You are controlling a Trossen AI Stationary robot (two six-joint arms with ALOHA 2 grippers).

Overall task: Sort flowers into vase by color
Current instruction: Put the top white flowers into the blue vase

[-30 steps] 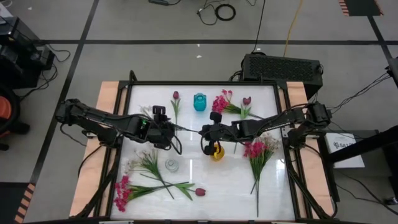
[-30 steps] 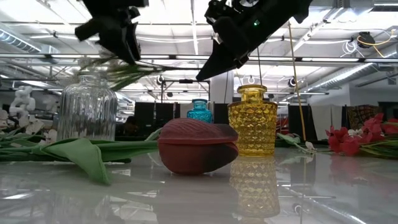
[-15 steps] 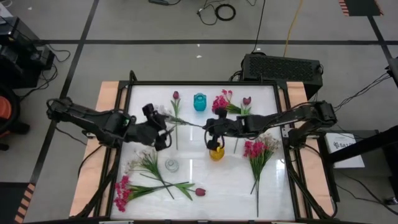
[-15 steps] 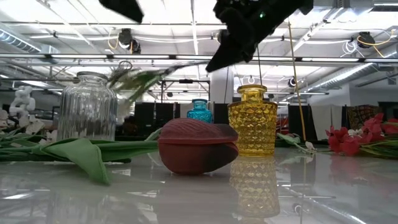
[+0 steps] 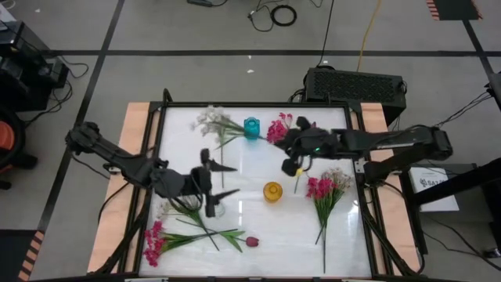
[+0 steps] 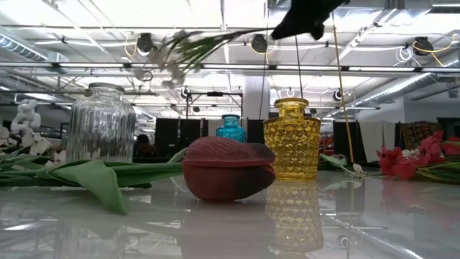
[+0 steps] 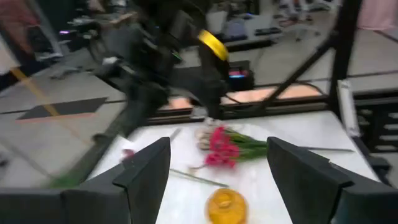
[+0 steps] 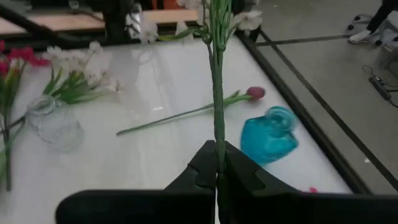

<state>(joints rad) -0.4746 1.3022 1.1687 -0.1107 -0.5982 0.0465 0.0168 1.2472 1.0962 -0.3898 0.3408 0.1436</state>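
White blossoms hang above the table's far side, their green stem clamped in the right gripper. Left gripper hovers spread and empty above the clear vase.

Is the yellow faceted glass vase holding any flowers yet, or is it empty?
Empty. The yellow faceted glass vase shows a bare mouth from above, and in the low view no stem rises out of its neck.

Two dark, jointed robot arms with black cables running along them. The left arm and right arm each end in two flat black fingers.
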